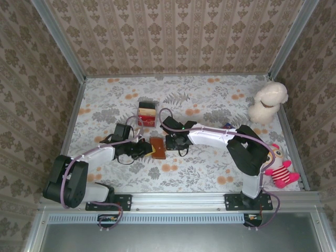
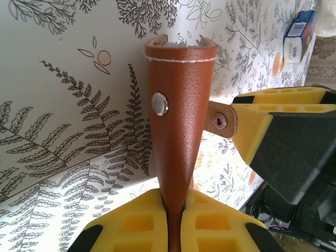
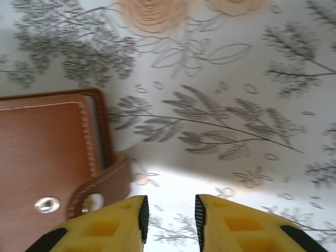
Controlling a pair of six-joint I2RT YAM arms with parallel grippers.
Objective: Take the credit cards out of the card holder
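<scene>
The brown leather card holder (image 1: 158,147) lies at the middle of the table, between my two grippers. My left gripper (image 2: 174,203) is shut on its near edge, and the yellow fingers (image 2: 134,223) pinch the leather from both sides. The holder (image 2: 178,115) is folded, with a metal snap on its face and its closing tab (image 2: 221,120) hanging loose to the right. My right gripper (image 3: 169,219) is open just beside that tab (image 3: 100,184), with only tablecloth between its fingers. The credit cards are hidden inside the holder (image 3: 44,152).
A red-and-cream striped box (image 1: 147,114) stands just behind the holder. A small blue box (image 2: 297,37) lies further right. A cream plush toy (image 1: 268,101) sits at the back right and a pink doll (image 1: 278,170) at the right edge.
</scene>
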